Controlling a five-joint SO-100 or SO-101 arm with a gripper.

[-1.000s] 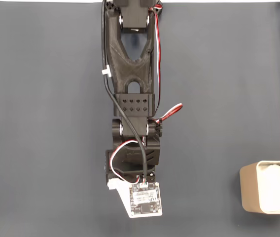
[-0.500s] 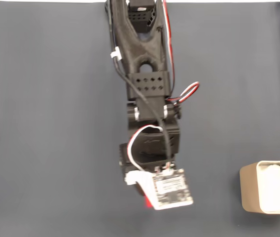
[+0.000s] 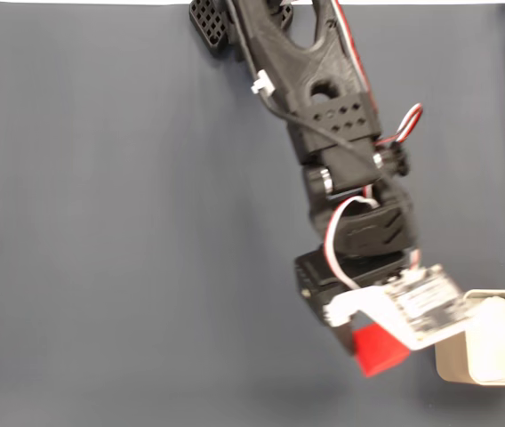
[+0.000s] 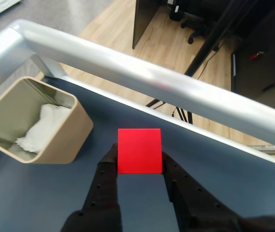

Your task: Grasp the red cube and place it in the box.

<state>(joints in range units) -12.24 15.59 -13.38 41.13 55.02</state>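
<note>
The red cube [image 4: 139, 150] sits clamped between my two black fingers [image 4: 106, 169], lifted above the dark mat. My gripper [image 4: 138, 155] is shut on it. In the fixed view the cube [image 3: 379, 348] shows just below the wrist's white camera board, a short way left of the box [image 3: 448, 356]. The box is beige with rounded corners and holds white lumpy padding [image 3: 492, 342]. In the wrist view the box [image 4: 65, 140] lies to the left of the cube, apart from it, with the padding [image 4: 43, 125] inside.
The black arm [image 3: 324, 98] slants down from the top centre of the fixed view. The dark mat [image 3: 101, 222] spreads wide to its left. In the wrist view a silver table rail [image 4: 142, 72] runs just beyond the box and cube.
The arm has swung to the right in the fixed view, carrying the red cube from the bottom centre toward the box. The cube now shows more fully below the wrist.
</note>
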